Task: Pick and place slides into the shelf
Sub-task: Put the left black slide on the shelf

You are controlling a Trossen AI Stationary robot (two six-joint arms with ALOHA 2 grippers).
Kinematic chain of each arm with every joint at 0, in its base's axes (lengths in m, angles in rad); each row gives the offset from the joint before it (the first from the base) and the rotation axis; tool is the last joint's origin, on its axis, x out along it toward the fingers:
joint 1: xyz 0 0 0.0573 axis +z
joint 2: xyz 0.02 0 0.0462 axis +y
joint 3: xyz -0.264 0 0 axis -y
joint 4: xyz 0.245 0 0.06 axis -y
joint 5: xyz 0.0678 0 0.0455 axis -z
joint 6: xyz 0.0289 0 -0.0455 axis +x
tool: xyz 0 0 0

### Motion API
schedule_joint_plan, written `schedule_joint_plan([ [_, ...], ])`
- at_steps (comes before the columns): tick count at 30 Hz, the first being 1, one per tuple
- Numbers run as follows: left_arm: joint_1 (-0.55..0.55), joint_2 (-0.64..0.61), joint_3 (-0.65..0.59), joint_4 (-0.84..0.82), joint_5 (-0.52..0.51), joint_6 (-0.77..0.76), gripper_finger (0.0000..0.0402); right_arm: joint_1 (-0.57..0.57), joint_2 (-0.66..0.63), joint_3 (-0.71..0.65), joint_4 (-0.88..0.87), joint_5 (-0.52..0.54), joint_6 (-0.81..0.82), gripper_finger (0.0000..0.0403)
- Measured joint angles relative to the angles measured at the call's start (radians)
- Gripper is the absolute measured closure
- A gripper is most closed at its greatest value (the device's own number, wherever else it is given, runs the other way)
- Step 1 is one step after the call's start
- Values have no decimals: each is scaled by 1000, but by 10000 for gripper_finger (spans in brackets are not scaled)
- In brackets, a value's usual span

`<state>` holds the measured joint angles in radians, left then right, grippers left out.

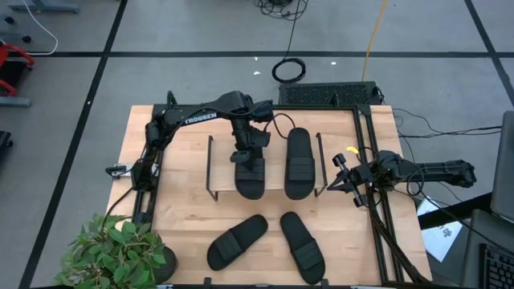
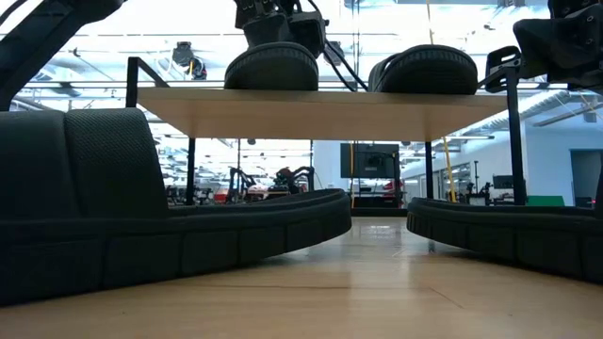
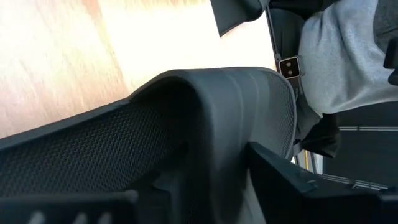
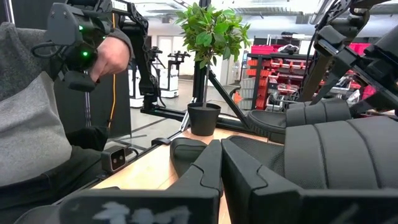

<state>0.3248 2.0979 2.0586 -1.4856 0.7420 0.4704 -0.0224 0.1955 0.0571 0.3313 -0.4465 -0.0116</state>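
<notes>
Potted plant [image 1: 120,250] at table corner — two slides [image 1: 237,242] loose nearby.

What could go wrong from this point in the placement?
The left gripper sits on a slide whose toe overhangs the shelf's front edge; on release it may tip off. It lies close beside the second shelved slide, so a nudge could shift that one. Two slides remain on the table.

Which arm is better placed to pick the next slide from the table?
Probably the right. The right gripper waits free beside the shelf. The left gripper is on a slide on the shelf top. Two slides lie on the table.
</notes>
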Motion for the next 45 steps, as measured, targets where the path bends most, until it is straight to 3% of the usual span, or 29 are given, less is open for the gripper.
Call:
schedule_joint_plan([
  [6,1,1,0,-1,-2,-13,192,0,0,0,0,0,5,403],
  [12,0,2,31,-25,-40,-26,165,0,0,0,0,0,8,403],
  [24,0,3,143,-72,-86,-32,163,0,0,0,0,0,8,403],
  [31,3,-7,145,-84,-205,-34,162,0,0,0,0,0,8,403],
  [45,6,-168,146,-23,-217,-43,163,0,0,0,0,0,7,403],
])
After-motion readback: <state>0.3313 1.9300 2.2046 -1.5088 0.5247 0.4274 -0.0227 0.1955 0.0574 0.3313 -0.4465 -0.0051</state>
